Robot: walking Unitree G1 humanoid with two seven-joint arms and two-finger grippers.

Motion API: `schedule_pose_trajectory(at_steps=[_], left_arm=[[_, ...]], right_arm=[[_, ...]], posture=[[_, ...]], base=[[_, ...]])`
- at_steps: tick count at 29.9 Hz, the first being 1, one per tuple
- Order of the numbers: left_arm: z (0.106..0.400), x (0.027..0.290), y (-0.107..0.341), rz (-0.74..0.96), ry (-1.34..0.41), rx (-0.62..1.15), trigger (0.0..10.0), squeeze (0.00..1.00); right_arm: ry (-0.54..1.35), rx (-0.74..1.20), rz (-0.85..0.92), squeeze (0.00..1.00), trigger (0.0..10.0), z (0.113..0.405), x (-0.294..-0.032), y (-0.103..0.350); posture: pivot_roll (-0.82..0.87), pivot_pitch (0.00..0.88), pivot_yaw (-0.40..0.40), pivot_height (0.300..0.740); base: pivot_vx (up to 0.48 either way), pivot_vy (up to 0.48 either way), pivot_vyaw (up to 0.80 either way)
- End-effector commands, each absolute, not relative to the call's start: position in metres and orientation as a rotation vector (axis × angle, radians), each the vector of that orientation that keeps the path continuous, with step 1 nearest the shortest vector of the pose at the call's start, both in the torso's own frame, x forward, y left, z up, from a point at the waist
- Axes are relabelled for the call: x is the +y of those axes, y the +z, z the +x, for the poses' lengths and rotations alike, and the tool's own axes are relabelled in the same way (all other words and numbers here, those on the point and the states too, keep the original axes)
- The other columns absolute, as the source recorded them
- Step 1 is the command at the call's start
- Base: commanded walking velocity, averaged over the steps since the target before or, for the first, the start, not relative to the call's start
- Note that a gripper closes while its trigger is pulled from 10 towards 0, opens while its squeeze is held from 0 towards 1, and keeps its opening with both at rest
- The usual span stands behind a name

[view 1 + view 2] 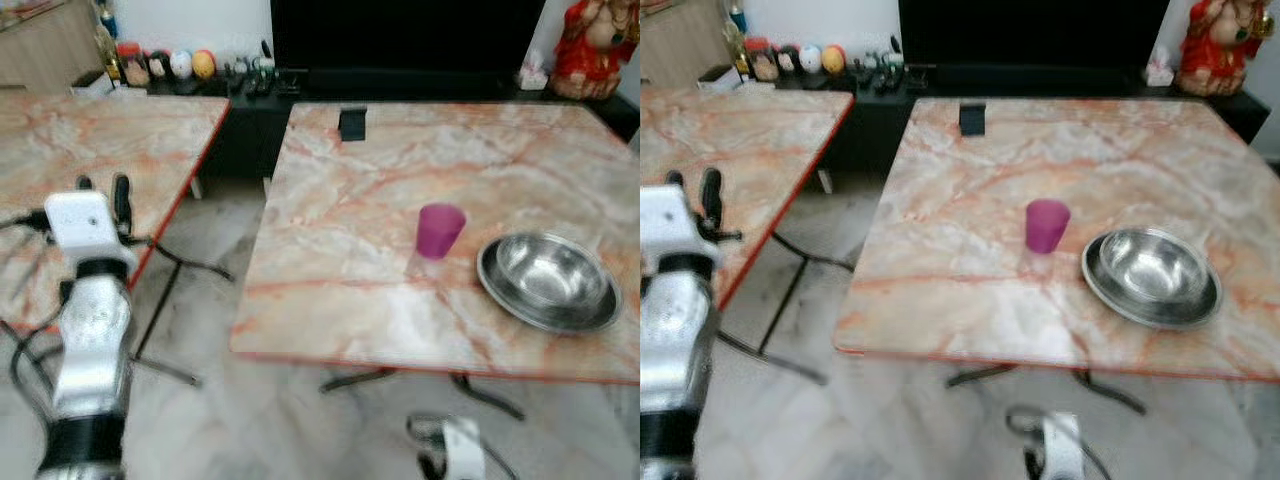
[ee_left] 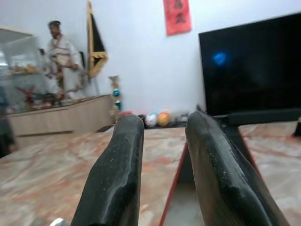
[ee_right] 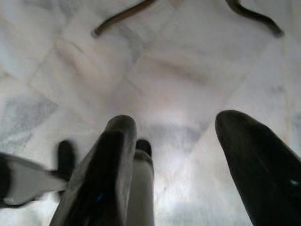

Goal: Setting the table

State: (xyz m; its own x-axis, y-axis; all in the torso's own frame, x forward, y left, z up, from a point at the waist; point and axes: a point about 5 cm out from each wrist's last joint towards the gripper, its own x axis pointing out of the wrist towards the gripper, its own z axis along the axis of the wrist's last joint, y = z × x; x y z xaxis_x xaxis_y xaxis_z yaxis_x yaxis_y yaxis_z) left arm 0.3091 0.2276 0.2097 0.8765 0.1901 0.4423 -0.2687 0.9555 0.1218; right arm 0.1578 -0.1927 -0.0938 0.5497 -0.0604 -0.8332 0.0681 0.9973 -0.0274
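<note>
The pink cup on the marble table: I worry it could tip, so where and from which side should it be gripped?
Grip the pink cup across its side wall, about mid-height, fingers on opposite sides. It stands upright and widens toward the rim, so a hold there should resist slipping. Come from the table's near edge or the cup's left, since the steel bowl sits close on its right. The right pincer hangs nearest.
</note>
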Motion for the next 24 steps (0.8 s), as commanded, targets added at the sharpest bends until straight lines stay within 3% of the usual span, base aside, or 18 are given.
schedule_pose_trajectory(at_steps=[1,16,24], left_arm=[[0.309,0.232,0.213,0.197,0.254,-0.443,10.0,0.00],[0.307,0.235,0.213,0.202,0.265,-0.446,10.0,0.00],[0.301,0.250,0.214,0.233,0.339,-0.448,10.0,0.00]], right_arm=[[-0.066,0.968,0.013,0.00,10.0,0.164,-0.188,-0.092],[-0.067,0.969,0.019,0.00,10.0,0.164,-0.188,-0.092],[-0.066,0.970,0.019,0.00,10.0,0.164,-0.188,-0.092]], posture=[[0.03,0.000,-0.026,0.740],[0.03,0.000,-0.028,0.740],[0.04,0.000,-0.031,0.740]], base=[[0.000,0.394,0.00],[0.000,0.387,0.00],[0.000,0.388,0.00]])
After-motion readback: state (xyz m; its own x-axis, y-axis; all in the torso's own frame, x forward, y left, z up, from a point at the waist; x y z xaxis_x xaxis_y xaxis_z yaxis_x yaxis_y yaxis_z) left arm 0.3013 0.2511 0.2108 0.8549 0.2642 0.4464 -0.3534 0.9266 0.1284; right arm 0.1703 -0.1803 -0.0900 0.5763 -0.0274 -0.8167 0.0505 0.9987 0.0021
